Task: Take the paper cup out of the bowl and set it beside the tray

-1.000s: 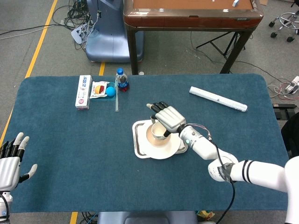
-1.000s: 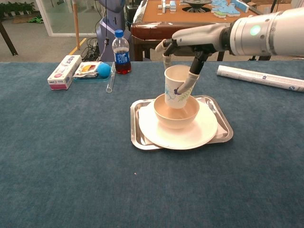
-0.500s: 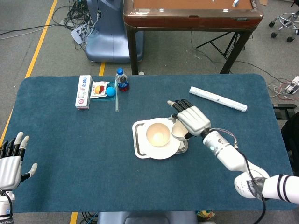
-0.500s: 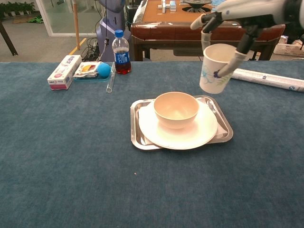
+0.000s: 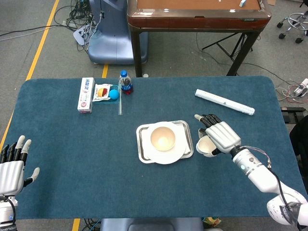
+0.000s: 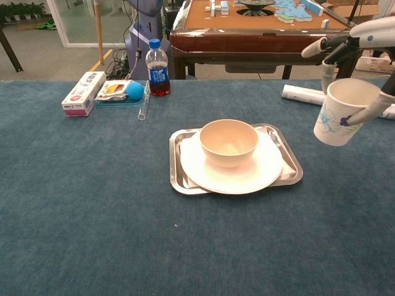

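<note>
My right hand (image 5: pixel 219 134) (image 6: pixel 364 55) holds the white paper cup (image 6: pixel 339 111) (image 5: pixel 206 147) by its rim, thumb outside, just right of the metal tray (image 5: pixel 142 149) (image 6: pixel 176 179). The cup hangs tilted above the blue tablecloth. The beige bowl (image 5: pixel 162 138) (image 6: pixel 229 142) sits empty on a white plate (image 6: pixel 247 176) in the tray. At the lower left corner of the head view my left hand (image 5: pixel 12 168) stays with fingers spread, holding nothing.
A rolled white paper (image 5: pixel 224 102) (image 6: pixel 302 94) lies behind the cup at the back right. A drink bottle (image 5: pixel 125 82) (image 6: pixel 158 68), a white box (image 5: pixel 85 95), a snack tray with a blue ball (image 5: pixel 113 94) and a clear tube (image 6: pixel 144 102) sit at the back left.
My right hand lifted the cup out of the bowl and carried it right, past the tray's right edge. The left hand barely moved.
</note>
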`<action>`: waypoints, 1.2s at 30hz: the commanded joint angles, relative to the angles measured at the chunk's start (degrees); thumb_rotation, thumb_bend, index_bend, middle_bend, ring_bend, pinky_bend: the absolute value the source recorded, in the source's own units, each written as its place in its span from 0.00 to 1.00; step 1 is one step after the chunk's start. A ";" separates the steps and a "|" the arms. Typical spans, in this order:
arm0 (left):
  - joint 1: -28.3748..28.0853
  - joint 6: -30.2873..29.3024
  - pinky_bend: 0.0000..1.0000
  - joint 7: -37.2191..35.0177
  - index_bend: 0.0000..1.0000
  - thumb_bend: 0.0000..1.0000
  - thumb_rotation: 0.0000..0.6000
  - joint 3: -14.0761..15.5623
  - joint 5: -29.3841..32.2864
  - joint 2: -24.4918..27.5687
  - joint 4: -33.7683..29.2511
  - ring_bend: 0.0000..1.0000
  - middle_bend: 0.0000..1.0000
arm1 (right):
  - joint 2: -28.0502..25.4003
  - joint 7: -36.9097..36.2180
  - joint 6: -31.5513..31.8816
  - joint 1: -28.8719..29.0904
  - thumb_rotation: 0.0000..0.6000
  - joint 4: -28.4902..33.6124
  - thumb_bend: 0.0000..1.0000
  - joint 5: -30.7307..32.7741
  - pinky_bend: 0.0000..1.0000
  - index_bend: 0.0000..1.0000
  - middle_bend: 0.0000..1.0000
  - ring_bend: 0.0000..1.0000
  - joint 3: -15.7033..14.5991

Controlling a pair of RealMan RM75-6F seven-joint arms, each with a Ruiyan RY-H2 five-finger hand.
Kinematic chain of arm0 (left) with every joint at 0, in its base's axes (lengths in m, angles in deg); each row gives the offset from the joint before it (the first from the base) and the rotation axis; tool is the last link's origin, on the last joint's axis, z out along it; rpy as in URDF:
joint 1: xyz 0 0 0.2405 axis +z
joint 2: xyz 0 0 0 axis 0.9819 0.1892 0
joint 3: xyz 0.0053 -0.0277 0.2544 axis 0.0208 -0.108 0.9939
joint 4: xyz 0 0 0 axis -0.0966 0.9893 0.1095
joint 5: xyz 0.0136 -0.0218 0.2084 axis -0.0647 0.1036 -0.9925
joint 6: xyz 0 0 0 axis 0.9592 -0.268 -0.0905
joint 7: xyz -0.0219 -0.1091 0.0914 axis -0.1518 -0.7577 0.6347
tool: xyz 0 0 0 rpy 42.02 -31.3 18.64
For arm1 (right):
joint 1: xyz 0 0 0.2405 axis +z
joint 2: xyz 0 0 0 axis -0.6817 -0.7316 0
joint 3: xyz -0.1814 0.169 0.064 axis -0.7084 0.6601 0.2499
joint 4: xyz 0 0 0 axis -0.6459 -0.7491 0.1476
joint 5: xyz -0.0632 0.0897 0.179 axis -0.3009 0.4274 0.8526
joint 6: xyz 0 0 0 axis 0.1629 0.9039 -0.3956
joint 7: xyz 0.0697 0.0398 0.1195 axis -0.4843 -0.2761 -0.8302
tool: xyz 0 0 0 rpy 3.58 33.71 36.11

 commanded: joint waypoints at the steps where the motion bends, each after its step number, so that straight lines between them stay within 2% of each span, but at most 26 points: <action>1: 0.02 0.01 0.00 0.41 0.00 0.26 1.00 -0.01 0.22 -0.07 -0.02 0.00 0.00 | 0.60 -0.27 0.49 -1.63 1.00 -1.09 0.13 -2.15 0.00 0.47 0.06 0.00 -1.08; 8: 0.23 -0.45 0.00 0.49 0.00 0.26 1.00 0.22 -0.34 -0.14 -0.14 0.00 0.00 | 2.22 -1.23 1.97 -5.10 1.00 -3.17 0.13 -6.20 0.00 0.47 0.06 0.00 -2.96; 17: 0.82 -1.25 0.00 -0.50 0.00 0.26 1.00 0.51 -1.15 0.28 -0.53 0.00 0.00 | 6.02 -4.64 1.52 -7.71 1.00 -8.88 0.13 -8.77 0.00 0.47 0.06 0.00 -3.72; 25: 0.96 -1.23 0.00 -1.14 0.00 0.26 1.00 0.58 -1.44 0.57 -0.74 0.00 0.00 | 9.65 -7.10 -0.62 -8.45 1.00 -13.82 0.13 -9.45 0.00 0.47 0.06 0.00 -3.83; 36: 0.89 -0.79 0.00 -2.36 0.00 0.26 1.00 0.34 -1.29 1.20 -0.75 0.00 0.00 | 14.77 -9.16 -4.32 -7.48 1.00 -20.07 0.13 -8.72 0.00 0.47 0.06 0.00 -2.43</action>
